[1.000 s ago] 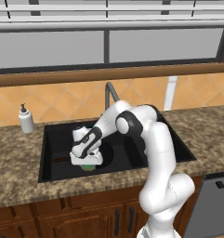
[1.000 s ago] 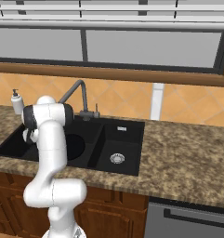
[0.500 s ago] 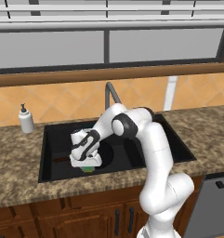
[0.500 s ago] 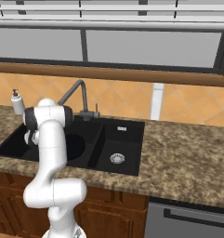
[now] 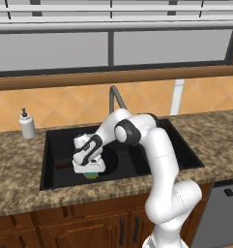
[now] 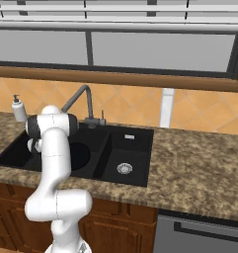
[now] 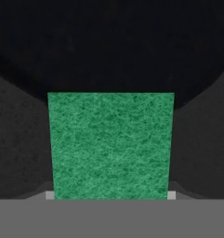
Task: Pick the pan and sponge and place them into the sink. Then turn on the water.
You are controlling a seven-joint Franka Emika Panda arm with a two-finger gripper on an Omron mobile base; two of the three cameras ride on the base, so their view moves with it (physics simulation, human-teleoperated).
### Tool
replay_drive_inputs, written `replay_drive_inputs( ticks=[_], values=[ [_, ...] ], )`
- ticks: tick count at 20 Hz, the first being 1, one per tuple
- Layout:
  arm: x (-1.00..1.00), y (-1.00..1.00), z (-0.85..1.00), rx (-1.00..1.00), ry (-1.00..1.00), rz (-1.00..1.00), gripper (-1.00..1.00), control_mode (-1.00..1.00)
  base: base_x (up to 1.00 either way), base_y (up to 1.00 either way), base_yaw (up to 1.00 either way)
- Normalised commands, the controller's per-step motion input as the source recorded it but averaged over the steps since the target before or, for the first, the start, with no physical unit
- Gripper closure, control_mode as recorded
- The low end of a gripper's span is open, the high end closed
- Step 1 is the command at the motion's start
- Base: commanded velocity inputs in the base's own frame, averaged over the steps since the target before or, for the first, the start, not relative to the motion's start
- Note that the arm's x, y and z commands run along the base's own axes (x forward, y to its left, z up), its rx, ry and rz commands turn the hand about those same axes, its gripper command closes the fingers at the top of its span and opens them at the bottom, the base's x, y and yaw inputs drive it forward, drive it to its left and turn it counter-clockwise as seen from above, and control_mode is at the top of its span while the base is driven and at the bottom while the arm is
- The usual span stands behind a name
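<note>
In the sink's (image 5: 178, 156) larger left basin my gripper (image 5: 90, 171) hangs low, pointing down, shut on the green sponge (image 5: 91, 175). The sponge (image 7: 111, 144) spans the gap between my fingers in the hand view. The black pan (image 5: 112, 162) lies on the basin floor under and to the right of the hand, and its brown handle (image 5: 64, 166) points left. In the hand view the pan's (image 7: 108, 46) round edge curves behind the sponge. No water runs from the dark gooseneck faucet (image 5: 116, 95).
A white soap dispenser (image 5: 26, 125) stands on the granite counter left of the sink. The smaller right basin (image 6: 124, 158) has a silver drain. The faucet (image 6: 81, 97) arches over the sink's back edge. A dishwasher front (image 6: 204, 232) sits below the counter at right.
The hand with the sponge has sunk a little lower into the left basin, close over the pan. The jaws have kept the same width.
</note>
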Motion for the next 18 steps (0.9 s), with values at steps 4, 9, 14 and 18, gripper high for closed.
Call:
replay_drive_inputs(
  ticks=[4, 9, 14, 18],
  values=[
    [0.1, 0.0, 0.0, 0.0, 0.0, 0.0, -1.0, -1.0, 0.0, 0.0, 0.0],
    [0.28, 0.0, -0.02, 0.0, 0.0, 0.01, -1.0, -1.0, 0.0, 0.0, 0.0],
    [0.49, -0.03, 0.0, 0.04, -0.01, 0.04, -1.0, -1.0, 0.0, 0.0, 0.0],
    [0.08, -0.12, 0.38, 0.05, -0.13, 0.06, -1.0, -1.0, 0.0, 0.0, 0.0]
  ],
)
